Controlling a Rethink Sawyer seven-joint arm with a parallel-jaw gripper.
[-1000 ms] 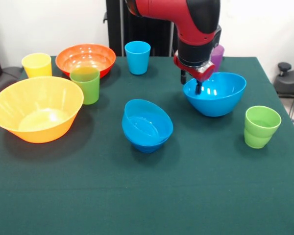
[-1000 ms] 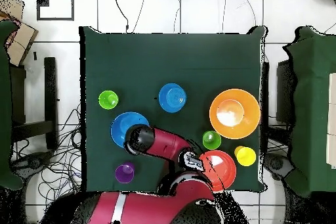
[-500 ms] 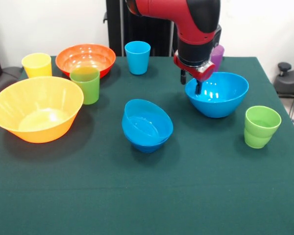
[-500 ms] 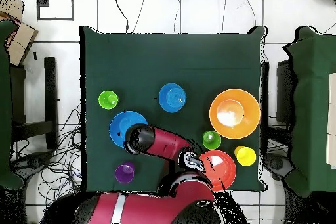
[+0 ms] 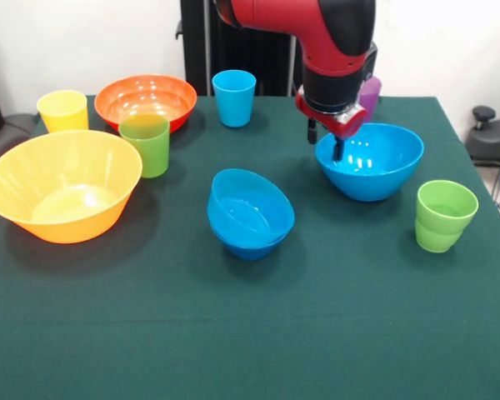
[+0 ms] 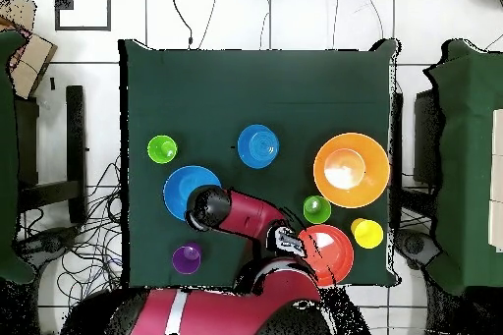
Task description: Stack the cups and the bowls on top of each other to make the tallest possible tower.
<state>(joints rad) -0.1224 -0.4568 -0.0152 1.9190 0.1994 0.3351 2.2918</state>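
Note:
My gripper [image 5: 325, 142] hangs open at the left rim of the big light blue bowl [image 5: 375, 171], one finger [image 5: 312, 133] outside the rim and the other inside. The purple cup [image 5: 370, 96] stands just behind that bowl. A medium blue bowl [image 5: 250, 212] lies tilted inside a darker blue one at the table's middle. At the left are the yellow-orange bowl [image 5: 62, 187], the orange-red bowl [image 5: 146, 100], a yellow cup [image 5: 62, 110] and a green cup [image 5: 146, 143]. A light blue cup [image 5: 234, 97] stands at the back, and a second green cup [image 5: 444, 215] at the right.
From overhead, the arm [image 6: 246, 215] covers my gripper and part of the big blue bowl [image 6: 180, 186]. The green cloth table [image 5: 250, 333] ends close behind the purple cup and close to the right green cup.
The big light blue bowl has shifted slightly to the right in the front view. My gripper has barely moved.

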